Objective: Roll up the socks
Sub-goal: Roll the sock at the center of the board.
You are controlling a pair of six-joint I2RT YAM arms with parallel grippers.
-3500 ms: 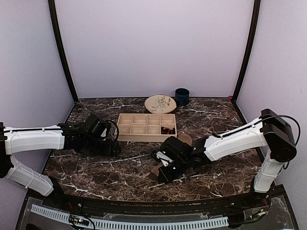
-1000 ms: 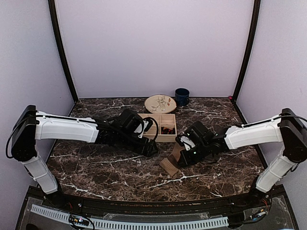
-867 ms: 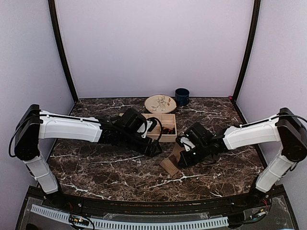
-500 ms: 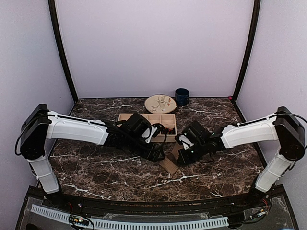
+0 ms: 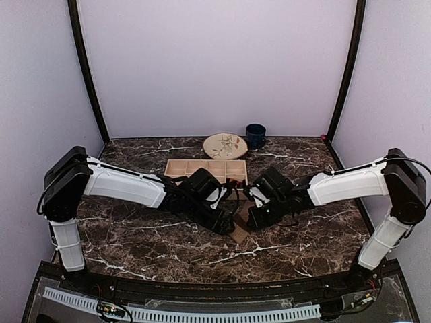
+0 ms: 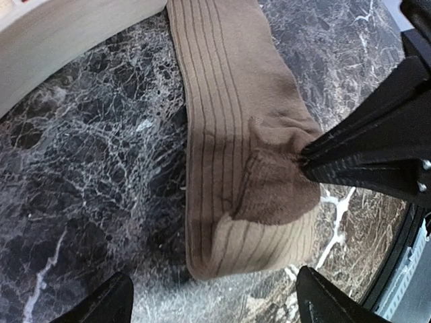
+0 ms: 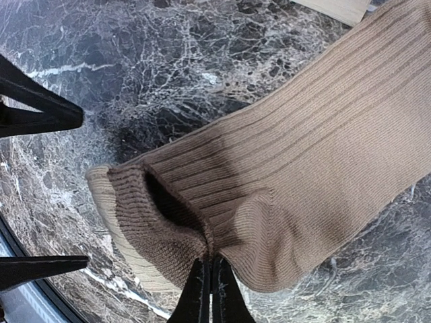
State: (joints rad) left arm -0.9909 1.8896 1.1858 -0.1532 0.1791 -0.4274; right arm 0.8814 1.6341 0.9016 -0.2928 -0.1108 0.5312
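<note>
A: Your right gripper (image 7: 207, 269) is clamped shut on a pinch of the sock (image 7: 303, 155) near its end. The sock lies flat on the desk (image 7: 135, 40), running away toward the wooden tray (image 6: 67, 40).
B: And the left gripper (image 6: 215, 296)?
A: Spread wide, empty, just short of that end. Pin the edge with it, then fold your pinch over tightly, keeping the ribs straight.
</note>
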